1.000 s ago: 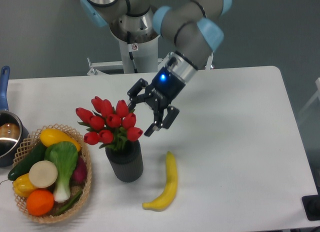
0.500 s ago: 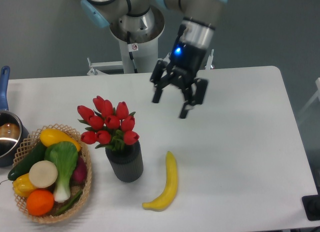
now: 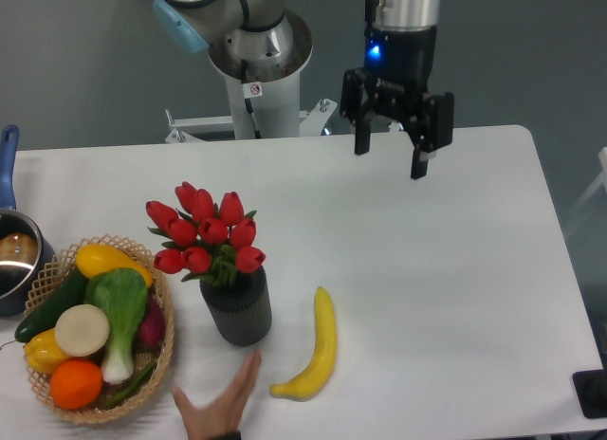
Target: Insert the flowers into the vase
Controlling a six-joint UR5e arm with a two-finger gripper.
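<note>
Gripper [image 3: 390, 157]: fingers spread, holding nothing, well apart from the flowers.
Flowers [image 3: 206, 233]: stems seated upright in vase [image 3: 237, 307].
Banana [image 3: 318, 350]: just beside vase.

A white tabletop [image 3: 446, 269] with rounded corners is seen. Resting on it near the front are 1 dark grey ribbed vase [image 3: 237, 305] and, just to its right, 1 yellow banana [image 3: 317, 348]. A woven basket [image 3: 163, 350] stands at the front left, and a metal pot [image 3: 13, 255] with a blue handle sits at the left edge. A human hand [image 3: 218, 407] is laid at the front edge.
</note>
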